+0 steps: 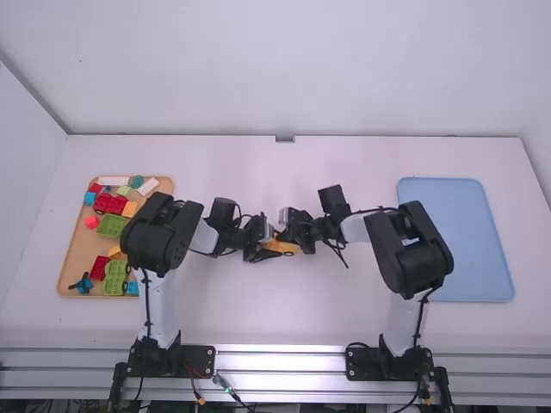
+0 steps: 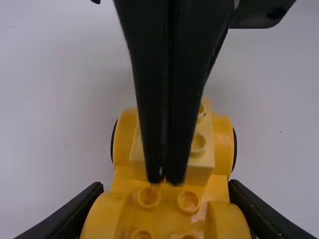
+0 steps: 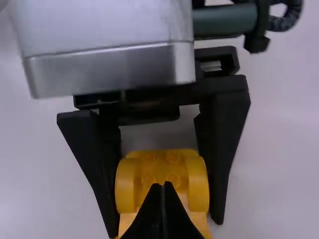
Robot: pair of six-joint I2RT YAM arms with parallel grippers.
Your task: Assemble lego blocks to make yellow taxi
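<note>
My left gripper (image 1: 269,255) is shut on a yellow car base (image 1: 286,248) at the middle of the table. In the left wrist view, its fingers, my left gripper (image 2: 167,219), hold the sides of the yellow base (image 2: 169,211). A pale yellow block (image 2: 199,154) sits on the base's far part, between the wheel arches. Over that block stands my right gripper (image 1: 284,232) with its two fingers together. The right wrist view has the right gripper (image 3: 163,185) shut, its tips in front of the yellow base (image 3: 162,172).
A wooden tray (image 1: 77,258) of red, green, blue and yellow blocks lies at the left, partly under the left arm. A blue tray (image 1: 465,241) lies at the right, beside the right arm.
</note>
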